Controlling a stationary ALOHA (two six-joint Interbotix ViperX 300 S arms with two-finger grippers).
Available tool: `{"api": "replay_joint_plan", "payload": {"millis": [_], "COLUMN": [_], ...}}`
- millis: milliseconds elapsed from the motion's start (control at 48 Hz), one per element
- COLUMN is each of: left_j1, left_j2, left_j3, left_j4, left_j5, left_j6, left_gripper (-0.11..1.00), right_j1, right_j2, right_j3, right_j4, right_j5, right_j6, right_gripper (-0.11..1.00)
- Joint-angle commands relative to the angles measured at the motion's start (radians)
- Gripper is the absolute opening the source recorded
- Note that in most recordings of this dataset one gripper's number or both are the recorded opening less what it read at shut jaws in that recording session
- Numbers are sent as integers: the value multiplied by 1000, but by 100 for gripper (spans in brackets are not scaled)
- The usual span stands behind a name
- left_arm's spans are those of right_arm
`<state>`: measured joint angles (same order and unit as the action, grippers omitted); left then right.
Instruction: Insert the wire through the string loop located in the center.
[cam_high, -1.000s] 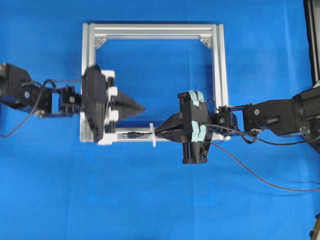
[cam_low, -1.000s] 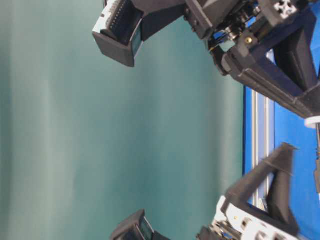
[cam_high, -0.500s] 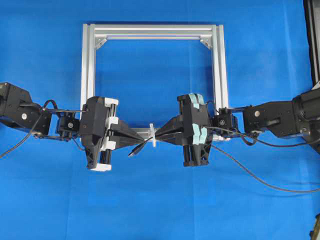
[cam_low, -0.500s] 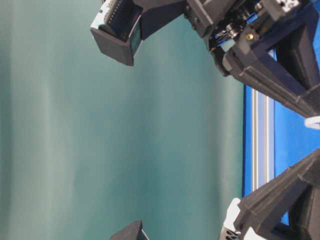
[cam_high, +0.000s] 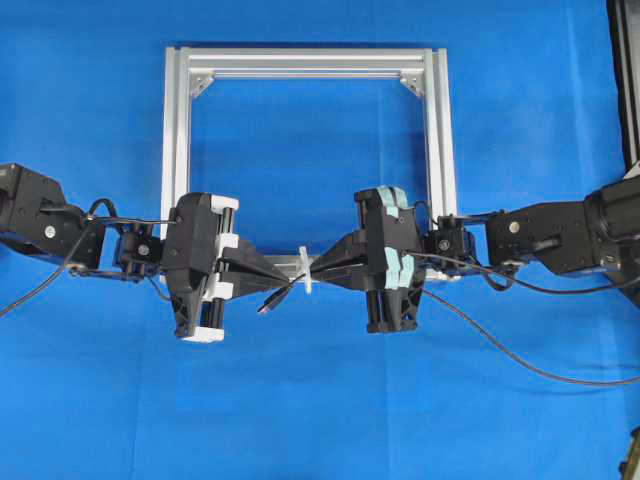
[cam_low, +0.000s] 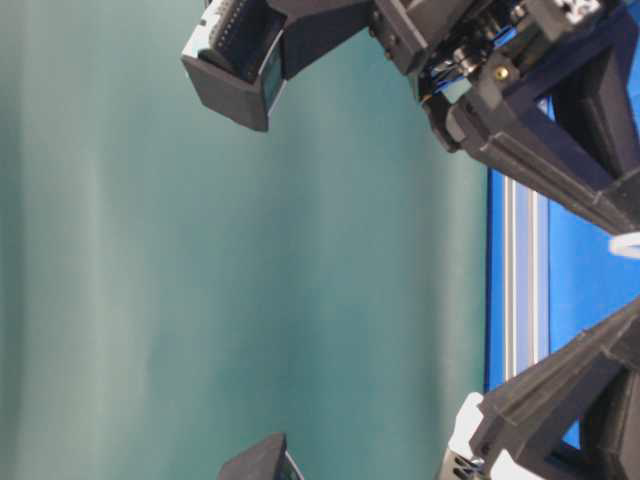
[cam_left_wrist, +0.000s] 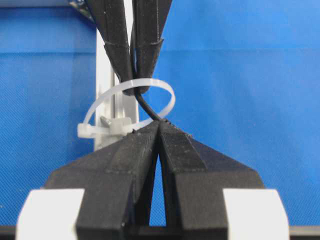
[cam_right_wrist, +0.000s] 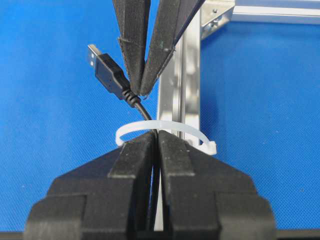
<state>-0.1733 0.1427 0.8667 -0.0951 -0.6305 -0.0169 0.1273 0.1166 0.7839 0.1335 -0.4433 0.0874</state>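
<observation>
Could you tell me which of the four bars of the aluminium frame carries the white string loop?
The near bar, the one running between the two grippers in the overhead view; the string loop stands across its middle, while the other three bars are bare.

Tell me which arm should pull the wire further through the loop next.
Probably left. The left gripper is shut on the wire just behind its plug, on the far side of the string loop. The right gripper pinches the feed side, so it should release.
</observation>
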Motion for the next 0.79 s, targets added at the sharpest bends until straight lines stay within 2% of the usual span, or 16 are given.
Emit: {"api": "replay_joint_plan", "payload": {"millis": [0,104,167,250,375,500,562,771], "left_j1": [-6,-6,-5,-2,-2,0,0,0], "left_j2": [-29,-31,-31,-31,-31,-28,-28,-28], "left_j3": [-20,-17,-17,-15,-17,-23,-26,-28], "left_j4": [5,5,3,5,5,5,5,5], "left_j5": [-2,-2,-2,5,25,48,51,54], "left_j6": [-3,-11,-37,-81,-143,-158,-160,-163], "left_gripper": [0,1,7,26,62,89,93,92], "right_j1": [-3,-3,-3,-3,-5,-3,-3,-3], "right_j2": [-11,-11,-11,-11,-11,-11,-11,-11], "right_j3": [-9,-9,-9,-9,-9,-8,-9,-9], "right_j4": [3,3,3,3,3,3,3,3], "right_j5": [-8,-8,-8,-9,-9,-8,-9,-8], "right_j6": [0,0,0,0,0,0,0,0], "right_gripper": [-2,-2,-2,-2,-2,-2,-2,-2]}}
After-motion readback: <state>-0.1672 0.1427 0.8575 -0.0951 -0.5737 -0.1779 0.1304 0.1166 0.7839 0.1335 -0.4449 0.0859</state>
